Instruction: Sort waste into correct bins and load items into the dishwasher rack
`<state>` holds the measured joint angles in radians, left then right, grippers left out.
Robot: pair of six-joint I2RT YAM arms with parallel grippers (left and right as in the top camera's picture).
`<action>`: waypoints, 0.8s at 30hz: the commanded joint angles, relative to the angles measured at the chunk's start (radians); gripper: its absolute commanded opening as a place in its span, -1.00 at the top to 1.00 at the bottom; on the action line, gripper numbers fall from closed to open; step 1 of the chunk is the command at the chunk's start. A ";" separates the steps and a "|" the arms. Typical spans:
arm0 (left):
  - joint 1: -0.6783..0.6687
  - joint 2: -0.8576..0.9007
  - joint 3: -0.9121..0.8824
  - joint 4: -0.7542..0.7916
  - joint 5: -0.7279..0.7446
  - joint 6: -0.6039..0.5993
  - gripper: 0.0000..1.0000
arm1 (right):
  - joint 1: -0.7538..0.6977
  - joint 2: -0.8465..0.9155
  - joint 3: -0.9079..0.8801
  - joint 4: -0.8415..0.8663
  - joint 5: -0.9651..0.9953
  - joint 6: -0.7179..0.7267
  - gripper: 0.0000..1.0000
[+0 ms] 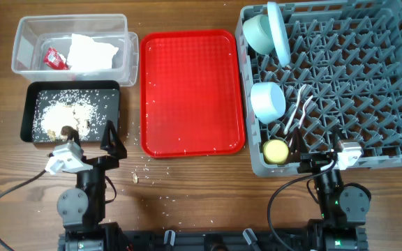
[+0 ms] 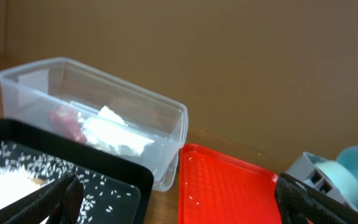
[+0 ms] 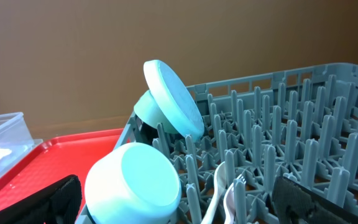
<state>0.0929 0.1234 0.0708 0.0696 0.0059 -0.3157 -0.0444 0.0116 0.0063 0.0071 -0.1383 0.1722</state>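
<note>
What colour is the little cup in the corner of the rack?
Yellow. The cup shows best in the overhead view, standing in the near-left corner of the grey rack.

Red wrapper (image 1: 54, 58), white napkin (image 1: 91, 54) in clear tub (image 1: 21, 42). Rice scraps (image 1: 65, 115) in black tray (image 1: 28, 111). Grey rack (image 1: 368, 84) holds plate (image 1: 279, 31) on edge, bowl (image 1: 258, 33) against it, second bowl (image 1: 268, 101), yellow cup (image 1: 277, 150), spoon (image 3: 218, 180), fork (image 3: 236, 186).
</note>
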 commanded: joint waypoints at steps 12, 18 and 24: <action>-0.011 -0.121 -0.065 -0.146 0.027 0.122 -1.00 | 0.005 -0.007 -0.001 0.003 -0.012 0.014 -1.00; -0.011 -0.121 -0.065 -0.146 0.027 0.122 -1.00 | 0.005 -0.007 -0.001 0.003 -0.013 0.014 -0.99; -0.011 -0.121 -0.065 -0.146 0.027 0.122 -1.00 | 0.005 -0.007 -0.001 0.003 -0.012 0.014 -0.99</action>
<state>0.0902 0.0139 0.0120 -0.0738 0.0246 -0.2173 -0.0444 0.0116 0.0063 0.0067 -0.1383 0.1722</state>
